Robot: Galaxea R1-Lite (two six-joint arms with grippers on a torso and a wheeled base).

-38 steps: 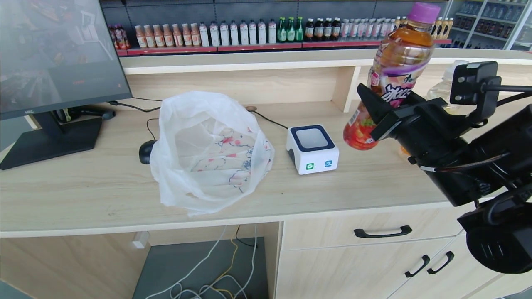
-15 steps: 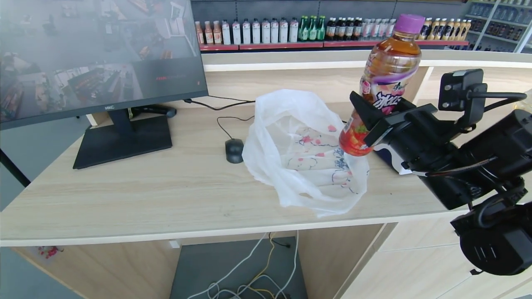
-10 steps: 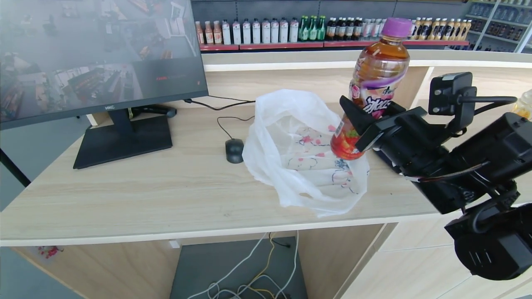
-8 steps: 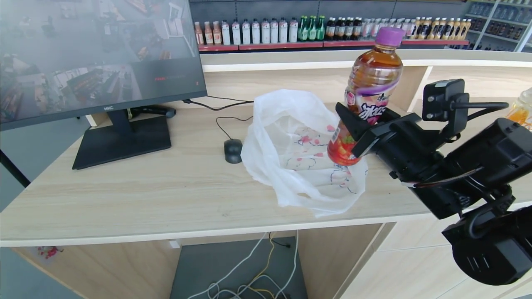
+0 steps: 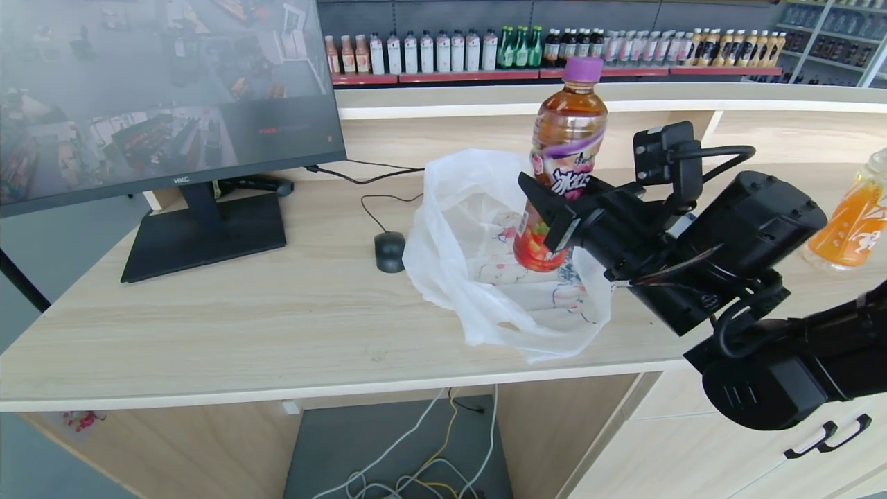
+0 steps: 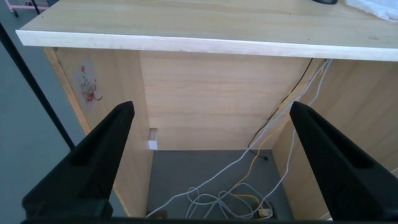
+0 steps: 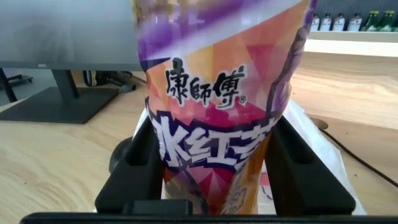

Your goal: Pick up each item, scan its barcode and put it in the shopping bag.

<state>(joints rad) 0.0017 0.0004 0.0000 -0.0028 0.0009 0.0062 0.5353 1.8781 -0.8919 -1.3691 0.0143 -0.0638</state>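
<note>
My right claw (image 5: 554,208) was clamped round the labelled waist of the purple-capped plastic tea bottle (image 5: 567,132), upright over the white plastic shopping bag (image 5: 450,229) near the front edge of the tabletop (image 5: 277,312); full, it looked heavy and slick.

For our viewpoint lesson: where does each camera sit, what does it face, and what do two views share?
Head: high, looking down at the counter; right gripper holds bottle by bag.
Left wrist: low, facing cables under the counter; left gripper open.
Right wrist: facing the bottle between its fingers.
Shared: bottle, in head and right wrist.
</note>
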